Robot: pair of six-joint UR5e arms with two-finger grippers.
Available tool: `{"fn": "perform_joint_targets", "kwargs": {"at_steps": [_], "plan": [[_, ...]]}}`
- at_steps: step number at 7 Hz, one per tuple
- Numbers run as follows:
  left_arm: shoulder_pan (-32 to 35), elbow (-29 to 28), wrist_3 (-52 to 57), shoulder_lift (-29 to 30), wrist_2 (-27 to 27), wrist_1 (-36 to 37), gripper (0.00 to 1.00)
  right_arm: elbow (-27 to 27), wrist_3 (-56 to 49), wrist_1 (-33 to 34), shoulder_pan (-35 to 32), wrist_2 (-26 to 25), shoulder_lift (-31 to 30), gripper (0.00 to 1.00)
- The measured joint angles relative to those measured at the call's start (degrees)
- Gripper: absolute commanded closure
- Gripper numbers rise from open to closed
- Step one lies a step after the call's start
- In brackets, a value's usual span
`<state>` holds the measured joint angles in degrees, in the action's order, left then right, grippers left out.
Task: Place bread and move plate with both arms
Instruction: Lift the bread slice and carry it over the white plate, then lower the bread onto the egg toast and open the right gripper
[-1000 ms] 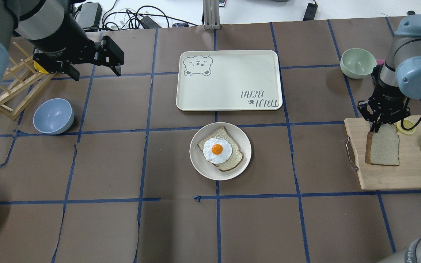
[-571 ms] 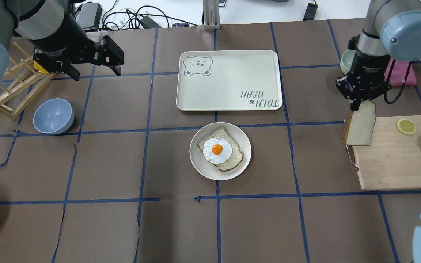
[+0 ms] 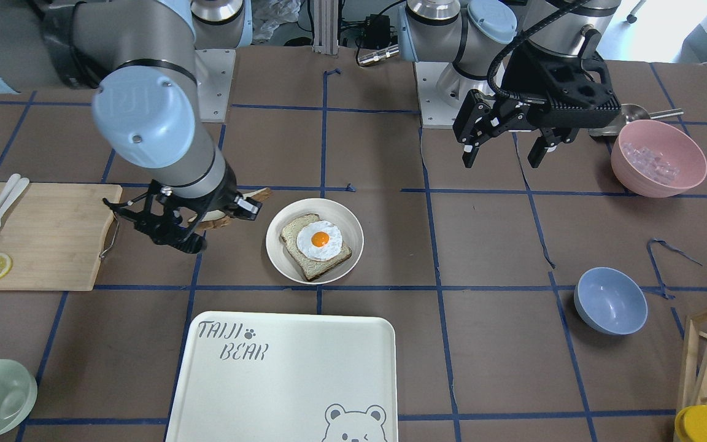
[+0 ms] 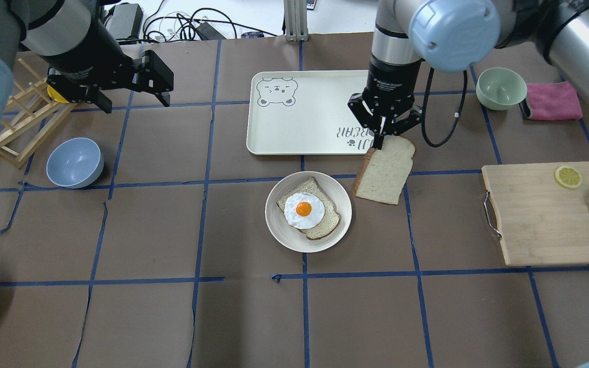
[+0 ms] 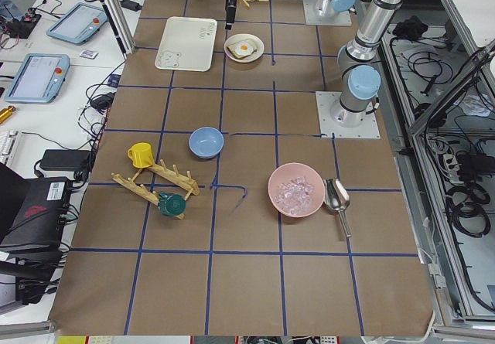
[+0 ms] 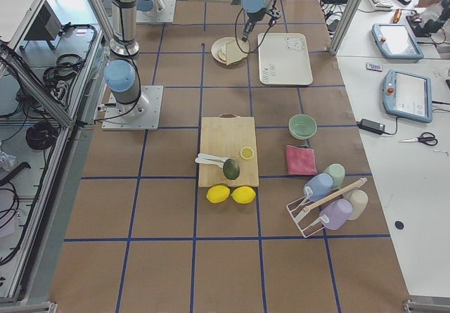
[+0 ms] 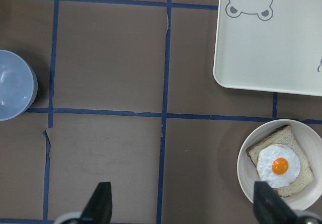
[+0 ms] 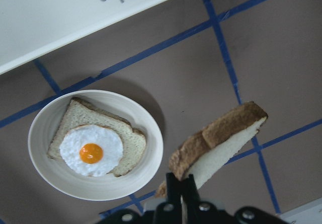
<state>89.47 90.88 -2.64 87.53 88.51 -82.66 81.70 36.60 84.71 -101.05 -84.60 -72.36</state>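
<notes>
My right gripper (image 4: 379,144) is shut on the top edge of the plain bread slice (image 4: 385,176), which hangs tilted above the table just right of the plate (image 4: 279,230). The wrist view shows the fingers (image 8: 172,182) pinching the bread (image 8: 221,143) beside the plate (image 8: 141,173). The round cream plate holds a smaller slice with a fried egg (image 4: 304,208). My left gripper (image 4: 135,104) is open and empty, high over the far left of the table, well away from the plate.
The bear-print tray (image 4: 320,110) lies just beyond the plate. A wooden cutting board (image 4: 545,214) with a lemon slice, cutlery and an avocado is at the right. A green bowl (image 4: 501,88), a pink cloth (image 4: 552,100), a blue bowl (image 4: 74,162) and a wooden rack (image 4: 23,122) stand around.
My right gripper has carried the bread off the cutting board and leftward to beside the plate, near the tray's corner. The left arm has not moved.
</notes>
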Motion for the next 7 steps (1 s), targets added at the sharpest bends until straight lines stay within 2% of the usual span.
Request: {"fn": "perform_joint_targets", "kwargs": {"at_steps": [2, 3, 7], "plan": [[0.0, 0.0, 0.0, 0.0, 0.0, 0.0, 0.0, -0.1, 12.0, 4.1, -6.8, 4.7, 2.4, 1.0], [0.0, 0.0, 0.0, 0.1, 0.0, 0.0, 0.0, 0.1, 14.6, 5.5, -9.0, 5.6, 3.9, 1.0], [0.0, 0.0, 0.0, 0.0, 0.0, 0.0, 0.0, 2.4, 12.8, 8.5, -10.4, 5.3, 6.7, 1.0]]}}
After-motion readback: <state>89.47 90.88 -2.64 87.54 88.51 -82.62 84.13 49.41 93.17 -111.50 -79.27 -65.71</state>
